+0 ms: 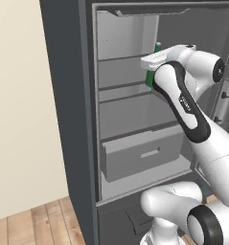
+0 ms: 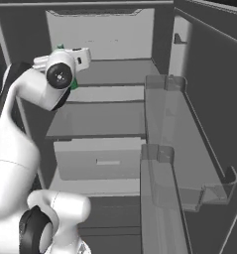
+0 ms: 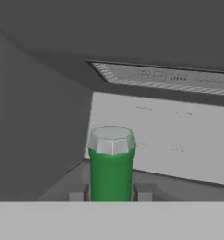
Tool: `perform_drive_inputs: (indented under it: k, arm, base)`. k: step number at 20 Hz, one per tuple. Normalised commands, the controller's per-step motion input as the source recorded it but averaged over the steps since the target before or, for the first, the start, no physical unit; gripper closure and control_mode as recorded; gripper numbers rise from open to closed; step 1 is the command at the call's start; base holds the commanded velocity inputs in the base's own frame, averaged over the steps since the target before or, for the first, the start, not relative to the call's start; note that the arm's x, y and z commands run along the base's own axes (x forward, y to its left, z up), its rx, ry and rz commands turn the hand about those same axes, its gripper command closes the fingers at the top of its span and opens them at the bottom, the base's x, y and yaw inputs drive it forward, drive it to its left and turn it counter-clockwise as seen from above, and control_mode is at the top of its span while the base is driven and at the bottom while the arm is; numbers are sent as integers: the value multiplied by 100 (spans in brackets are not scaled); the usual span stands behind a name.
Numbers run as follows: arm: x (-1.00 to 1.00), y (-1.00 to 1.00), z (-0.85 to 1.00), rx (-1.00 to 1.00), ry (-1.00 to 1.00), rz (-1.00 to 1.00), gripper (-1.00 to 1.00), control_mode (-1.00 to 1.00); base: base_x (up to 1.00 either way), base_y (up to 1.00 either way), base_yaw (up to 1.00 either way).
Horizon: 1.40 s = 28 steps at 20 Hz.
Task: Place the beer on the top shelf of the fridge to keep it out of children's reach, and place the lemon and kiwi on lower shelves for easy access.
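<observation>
Hand view: gripper (image 3: 111, 193) clenched on the beer (image 3: 111, 164), carried inside the fridge (image 1: 68, 119) above the top shelf (image 1: 123, 56); not yet released, lemon and kiwi remaining.

Dark forearm band of the white robot arm (image 1: 185, 103): small pale lettering, too blurred to read.
Slim green glass beer bottle (image 3: 111, 168): no label or text readable.
</observation>
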Motion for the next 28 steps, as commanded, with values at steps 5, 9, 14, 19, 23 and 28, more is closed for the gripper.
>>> perform_drive_inputs:
  k: [5,9,14,19,23,28]
  arm:
    - [45,0,0,7,11,-3,100,-100]
    - [39,0,-6,4,0,0,100,-100]
    - [33,0,-20,1,-8,0,100,-100]
    - [28,0,-30,0,-9,0,100,-100]
    - [29,0,-27,0,1,0,100,-100]
    - [36,0,-5,0,2,0,100,-100]
  base:
    - [0,0,0]
    - [0,0,0]
    - [0,0,0]
    - [0,0,0]
    - [0,0,0]
    - [0,0,0]
